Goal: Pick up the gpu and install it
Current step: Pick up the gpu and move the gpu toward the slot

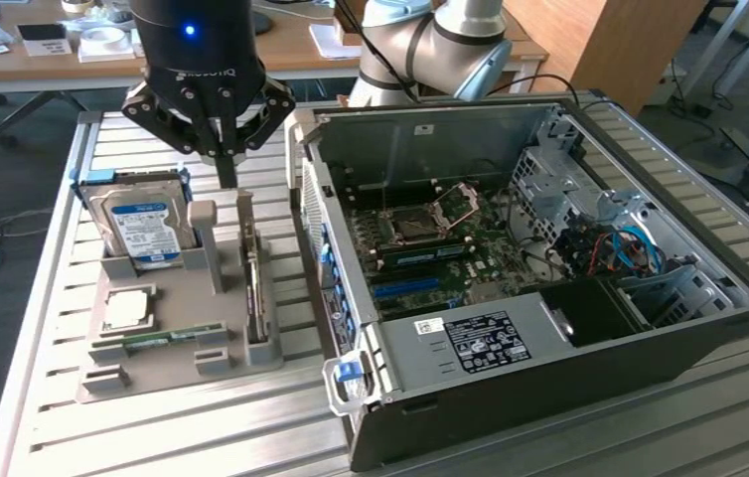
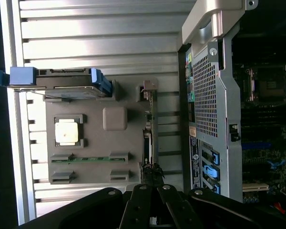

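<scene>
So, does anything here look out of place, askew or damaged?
Nothing stands out. The gpu stands on edge in its slot of the gray holder, the hard drive sits upright, and the open computer case looks intact.

Robotics lab, slatted bench (image 1: 149,437), office desks (image 1: 295,60)

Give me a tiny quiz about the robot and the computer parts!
1. True or false: the tool is gripping the gpu.
2. Fill in: the computer case shows its insides because its side is ____.
3. The gpu stands on edge: A) inside the computer case, B) in the gray holder, C) on the floor.
Key: 1 false; 2 open; 3 B.
</scene>
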Robot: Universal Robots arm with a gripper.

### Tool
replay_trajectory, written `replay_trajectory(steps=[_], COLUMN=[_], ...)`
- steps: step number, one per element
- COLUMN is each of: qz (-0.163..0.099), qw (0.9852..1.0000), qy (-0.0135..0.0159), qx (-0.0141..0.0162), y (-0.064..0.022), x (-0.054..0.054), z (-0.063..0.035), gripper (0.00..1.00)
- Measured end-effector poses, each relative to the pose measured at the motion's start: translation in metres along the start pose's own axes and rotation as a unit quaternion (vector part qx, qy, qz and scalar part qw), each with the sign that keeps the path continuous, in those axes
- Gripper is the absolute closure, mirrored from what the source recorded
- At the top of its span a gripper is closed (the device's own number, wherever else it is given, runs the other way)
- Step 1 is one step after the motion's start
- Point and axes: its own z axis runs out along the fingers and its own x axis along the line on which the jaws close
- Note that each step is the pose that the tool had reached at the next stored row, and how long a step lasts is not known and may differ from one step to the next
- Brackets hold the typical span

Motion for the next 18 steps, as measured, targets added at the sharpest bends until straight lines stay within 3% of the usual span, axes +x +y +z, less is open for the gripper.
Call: replay_trajectory(steps=[3, 6, 8, 10, 18], qz=[0.0, 0.0, 0.0, 0.0, 0.0], qw=[1.0, 1.0, 1.0, 1.0, 1.0], qy=[0.0, 0.0, 0.0, 0.0, 0.0], qx=[0.0, 0.0, 0.0, 0.0, 0.0], y=[0.0, 0.0, 0.0, 0.0, -0.0003], x=[0.0, 0.0, 0.0, 0.0, 0.0002], z=[0.0, 0.0, 0.0, 0.0, 0.0066], gripper=[0.83, 0.65, 0.65, 0.53, 0.53])
